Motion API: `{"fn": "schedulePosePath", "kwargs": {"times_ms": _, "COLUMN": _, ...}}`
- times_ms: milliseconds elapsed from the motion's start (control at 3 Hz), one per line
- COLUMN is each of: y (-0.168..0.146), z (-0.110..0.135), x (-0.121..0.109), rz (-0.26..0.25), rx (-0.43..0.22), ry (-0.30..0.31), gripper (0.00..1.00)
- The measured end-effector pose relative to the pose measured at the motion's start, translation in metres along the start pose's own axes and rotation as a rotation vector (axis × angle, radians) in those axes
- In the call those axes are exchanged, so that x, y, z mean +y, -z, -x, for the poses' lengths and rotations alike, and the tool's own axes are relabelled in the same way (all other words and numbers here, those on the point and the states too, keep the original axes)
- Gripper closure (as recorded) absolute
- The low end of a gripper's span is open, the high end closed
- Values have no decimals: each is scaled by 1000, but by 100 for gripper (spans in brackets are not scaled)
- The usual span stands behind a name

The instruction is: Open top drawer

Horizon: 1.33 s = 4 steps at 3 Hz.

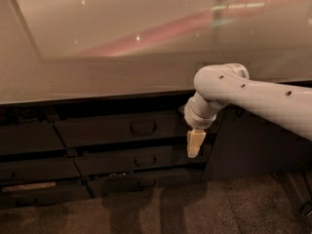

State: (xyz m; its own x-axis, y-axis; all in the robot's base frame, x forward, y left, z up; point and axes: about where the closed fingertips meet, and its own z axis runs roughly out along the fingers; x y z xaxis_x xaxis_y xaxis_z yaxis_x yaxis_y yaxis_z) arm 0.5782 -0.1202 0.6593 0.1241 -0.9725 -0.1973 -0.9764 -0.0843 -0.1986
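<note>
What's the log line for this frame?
task: open top drawer | drawer: looks closed | gripper: right of handle, off it

Glossy pale countertop (97,77) up top, a pink streak (161,30) reflected across it. Below sit a slim middle drawer front (122,163) and a bottom drawer front (146,183), with brown carpet (146,213) underneath. The gripper (193,145) hangs near their right end.

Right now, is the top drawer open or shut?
Shut, it seems: the top drawer shows no inside, only its front. The pincer hangs right of its handle, not touching.
</note>
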Motion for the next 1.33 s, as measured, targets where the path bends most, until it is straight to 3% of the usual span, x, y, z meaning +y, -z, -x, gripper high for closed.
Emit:
{"fn": "schedulePosePath", "kwargs": {"times_ms": 333, "y": 0, "z": 0, "x": 0, "rz": 0, "rx": 0, "ry": 0, "gripper": 0}}
{"fn": "schedulePosePath", "kwargs": {"times_ms": 1000, "y": -27, "z": -16, "x": -7, "rz": 71, "rx": -4, "ry": -35, "gripper": 0}}
{"fn": "schedulePosePath", "kwargs": {"times_ms": 1333, "y": -27, "z": -16, "x": -7, "rz": 71, "rx": -4, "ry": -35, "gripper": 0}}
